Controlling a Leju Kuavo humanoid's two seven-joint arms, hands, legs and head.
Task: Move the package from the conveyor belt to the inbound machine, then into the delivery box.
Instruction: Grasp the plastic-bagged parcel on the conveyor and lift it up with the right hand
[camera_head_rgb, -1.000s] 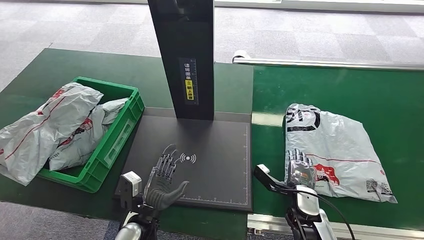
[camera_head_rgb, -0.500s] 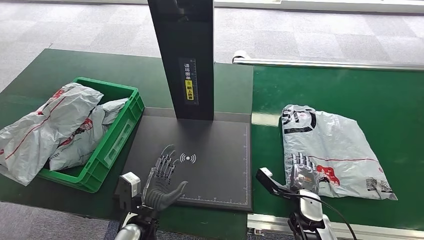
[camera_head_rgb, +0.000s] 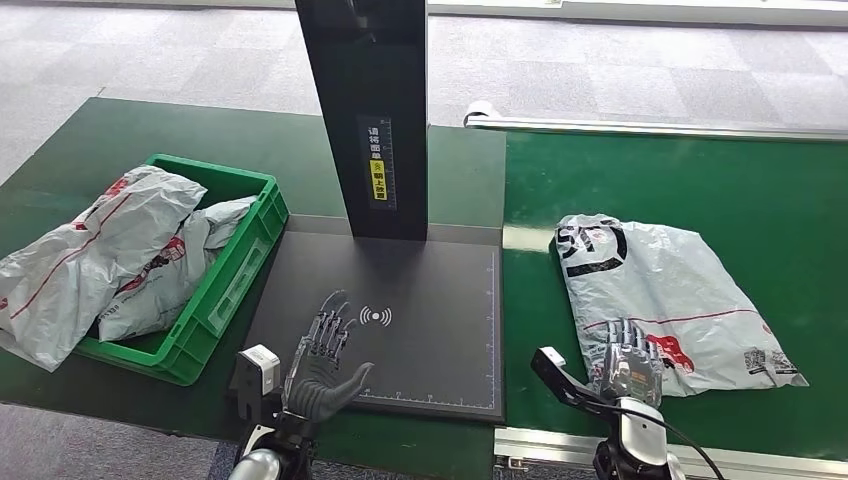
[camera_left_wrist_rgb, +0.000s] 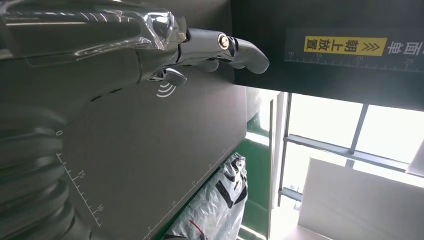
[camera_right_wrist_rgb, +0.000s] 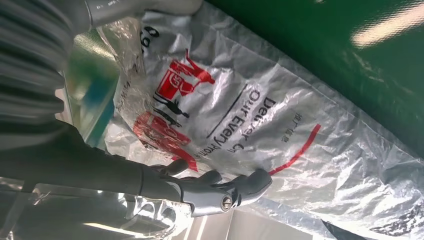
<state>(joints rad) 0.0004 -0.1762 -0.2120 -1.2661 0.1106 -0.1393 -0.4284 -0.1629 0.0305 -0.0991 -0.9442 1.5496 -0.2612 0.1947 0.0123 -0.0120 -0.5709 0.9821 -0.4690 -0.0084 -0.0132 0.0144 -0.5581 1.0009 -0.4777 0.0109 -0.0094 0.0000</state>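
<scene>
conveyor belt (camera_head_rgb: 700, 180) right end cut off | inbound machine (camera_head_rgb: 420, 300) post top out of frame | package (camera_head_rgb: 665, 295) flat on belt, near corner hidden under right hand (camera_head_rgb: 627, 352), fingers spread on it, grip unclear | left hand (camera_head_rgb: 322, 358) open over machine plate, holding nothing

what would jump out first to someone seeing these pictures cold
Likely the crinkled grey plastic mailer package with red and black print, lying flat on the bright green conveyor belt on the right, with the robot's right hand over its near edge. Next, the green plastic crate on the left, stuffed with similar grey bags, and the tall black scanner post rising between them.
</scene>
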